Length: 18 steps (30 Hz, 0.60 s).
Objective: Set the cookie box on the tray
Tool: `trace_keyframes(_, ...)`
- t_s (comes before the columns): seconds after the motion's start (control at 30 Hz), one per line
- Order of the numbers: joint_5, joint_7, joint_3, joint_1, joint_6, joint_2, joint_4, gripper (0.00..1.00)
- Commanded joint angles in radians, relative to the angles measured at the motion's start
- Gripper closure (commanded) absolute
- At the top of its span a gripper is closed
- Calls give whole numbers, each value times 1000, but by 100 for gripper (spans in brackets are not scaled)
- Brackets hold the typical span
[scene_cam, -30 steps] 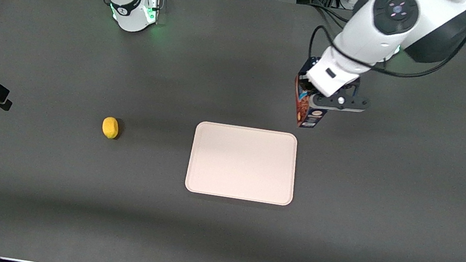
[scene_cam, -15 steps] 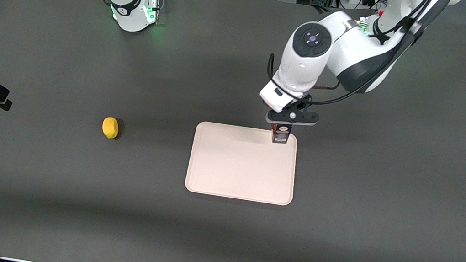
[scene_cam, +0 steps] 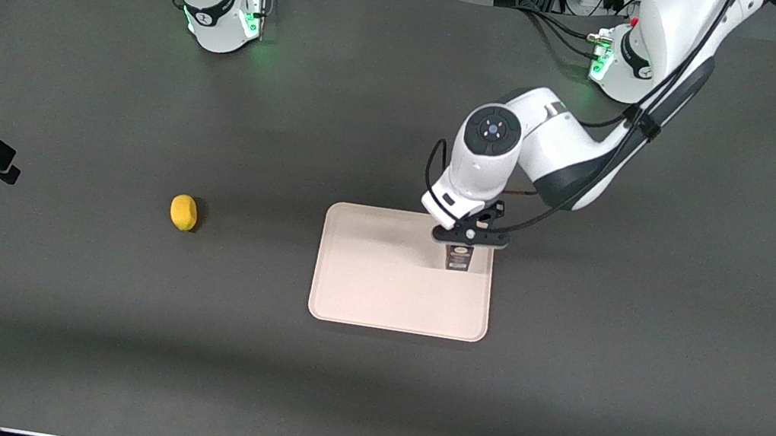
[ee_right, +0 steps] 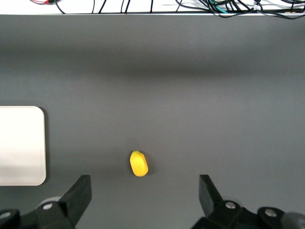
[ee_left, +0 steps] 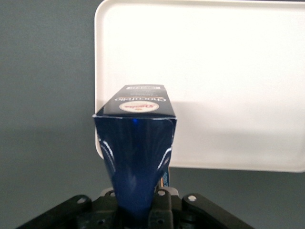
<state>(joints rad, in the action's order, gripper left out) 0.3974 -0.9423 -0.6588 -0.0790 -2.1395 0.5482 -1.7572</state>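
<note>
The dark-blue cookie box (scene_cam: pixel 459 259) hangs upright in my left gripper (scene_cam: pixel 468 239), over the tray's corner that lies toward the working arm and farther from the front camera. The gripper is shut on the box and pinches its upper end so that the carton is squeezed narrow there. In the left wrist view the box (ee_left: pixel 136 152) runs from the gripper (ee_left: pixel 138 210) down to its end face with a white oval logo. The pale pink-white tray (scene_cam: pixel 378 286) lies flat in the middle of the table and also shows in the left wrist view (ee_left: pixel 228 71). I cannot tell whether the box touches the tray.
A small yellow lemon-like lump (scene_cam: pixel 183 211) lies on the dark table mat toward the parked arm's end, also in the right wrist view (ee_right: pixel 138 163). The tray's edge shows in the right wrist view (ee_right: pixel 21 145). The working arm's wrist end reaches over the table above the tray.
The gripper has carried the cookie box from off the tray toward the front camera and down, so it is now low over the tray's corner.
</note>
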Motion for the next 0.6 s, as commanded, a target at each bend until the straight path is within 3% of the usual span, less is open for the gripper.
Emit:
trace_keyframes(0.0,37,-13,10,-4,-19,67,62,97)
trace_keyframes(0.17,78,-10,34,-4,-22,117,100,97)
trace_keyframes(0.57,97,0,39,-4,-23,170,131,94)
